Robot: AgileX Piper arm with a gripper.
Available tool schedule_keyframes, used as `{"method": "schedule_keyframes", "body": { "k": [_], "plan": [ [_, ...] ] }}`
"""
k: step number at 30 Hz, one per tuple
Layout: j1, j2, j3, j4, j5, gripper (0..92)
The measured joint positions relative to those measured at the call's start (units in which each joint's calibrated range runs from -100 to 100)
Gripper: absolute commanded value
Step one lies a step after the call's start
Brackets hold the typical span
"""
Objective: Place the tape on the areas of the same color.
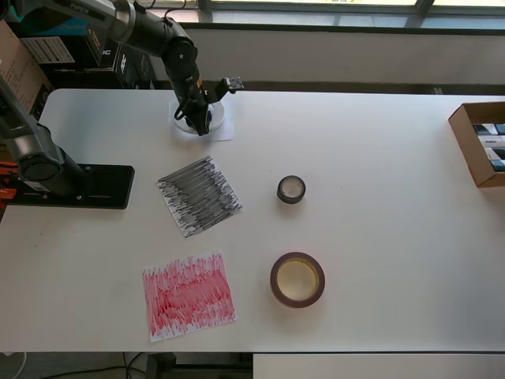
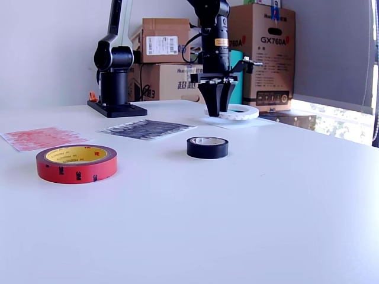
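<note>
The white tape ring [image 2: 241, 111] lies flat on the plain white sheet [image 1: 222, 126] at the far side of the table. My gripper [image 2: 217, 110] points straight down on the ring's rim, on the exterior view's left, with its fingers [image 2: 208, 97] close together on it. From overhead the gripper [image 1: 202, 123] covers much of the ring [image 1: 181, 120]. The small black roll [image 1: 291, 189] and the red roll [image 1: 297, 279] lie on the bare table. The black scribbled sheet [image 1: 199, 196] and the red scribbled sheet [image 1: 189, 296] have nothing on them.
A second arm's black base [image 1: 75, 186] stands at the overhead view's left edge. An open cardboard box [image 1: 480, 144] sits at the right edge. Several cardboard boxes [image 2: 260, 53] stand behind the table in the exterior view.
</note>
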Motion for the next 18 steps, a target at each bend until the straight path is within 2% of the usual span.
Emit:
{"method": "schedule_keyframes", "body": {
  "k": [18],
  "plan": [
    [-0.77,0.00,-1.09,-0.26,0.11,0.2]
  ]
}}
